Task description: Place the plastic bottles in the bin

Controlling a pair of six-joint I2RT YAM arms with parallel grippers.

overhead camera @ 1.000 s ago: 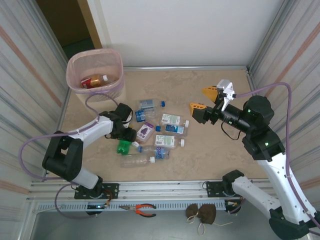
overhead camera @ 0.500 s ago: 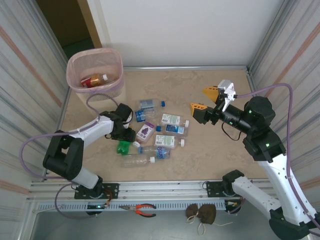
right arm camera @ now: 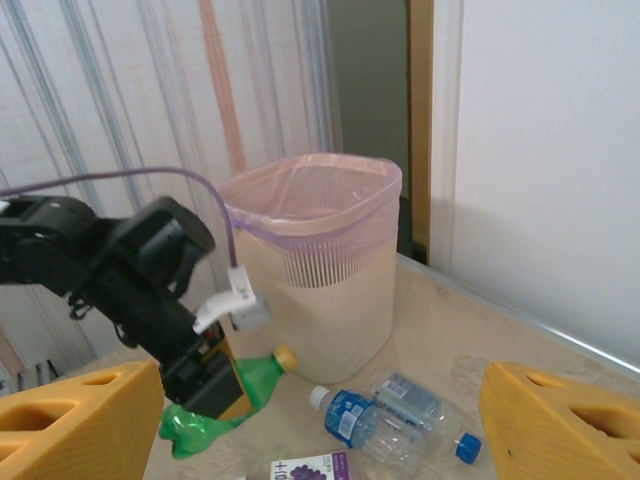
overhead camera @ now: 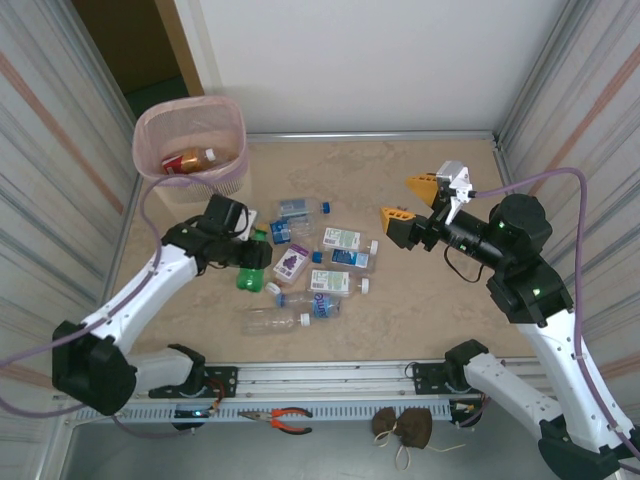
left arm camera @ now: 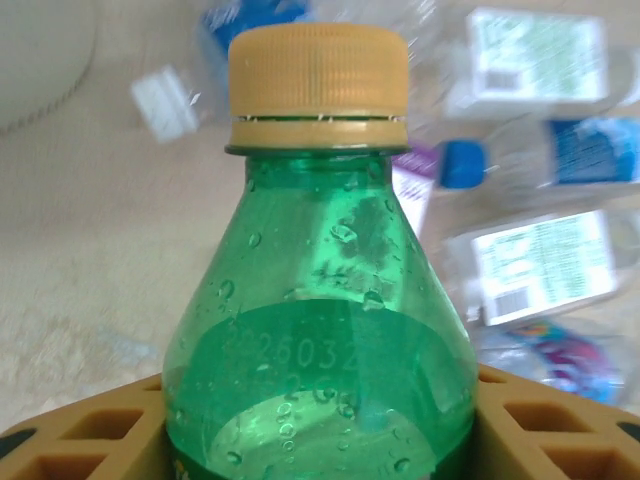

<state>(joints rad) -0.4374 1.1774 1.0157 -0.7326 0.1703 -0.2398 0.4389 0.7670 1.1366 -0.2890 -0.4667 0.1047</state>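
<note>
Nearest me, 1 pair of red-handled pliers [overhead camera: 290, 419] lies on the rail in front of the 2 arm bases. Beyond it on the worktop [overhead camera: 420, 320] I count 7 loose plastic bottles [overhead camera: 335, 283], all on their sides in a cluster left of centre, clear with blue or white caps.

At the cluster's left edge the left claw [overhead camera: 247, 262] is clamped on 1 green bottle [left arm camera: 320, 330] with a yellow cap, its body wedged between the tan fingers [left arm camera: 85, 440]. Across from it the right claw [overhead camera: 405, 199] hangs above the worktop with its 2 fingers wide apart and nothing between them.

Farthest off, in the left corner, stands the 1 bin [right arm camera: 320, 300], pink liner over its rim, with 1 orange-brown bottle [overhead camera: 190, 160] inside.

Against 1 second ago, the left arm has unfolded from its low crouch and the green bottle has shifted away from the nearest clear one, toward the bin. The right claw, the 7 loose bottles and the bottle in the bin sit as they were.
</note>
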